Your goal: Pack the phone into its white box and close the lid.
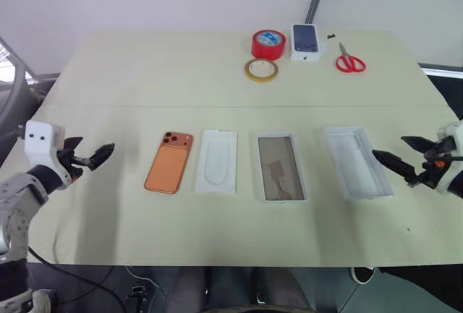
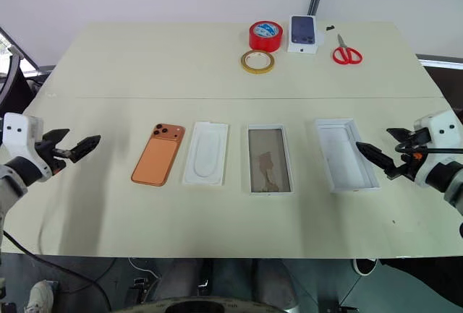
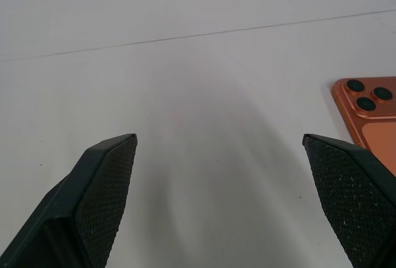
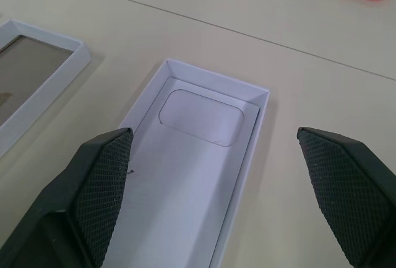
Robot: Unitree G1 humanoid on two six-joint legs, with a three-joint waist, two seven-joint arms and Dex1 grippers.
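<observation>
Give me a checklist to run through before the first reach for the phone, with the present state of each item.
1. Left hand open and empty: ok.
2. Right hand open and empty: ok.
3. Phone free to grasp, flat on the table with its lenses up, apart from the insert beside it: ok.
4. White box open side up and ready to receive: ok; whether the marks on its brownish floor are loose scraps: cannot tell.
5. Lid within reach near the right hand, open side up, so it needs flipping before closing: not ok yet.
6. Tape rolls, scissors and small printed box at the far edge, away from the work: ok.
</observation>
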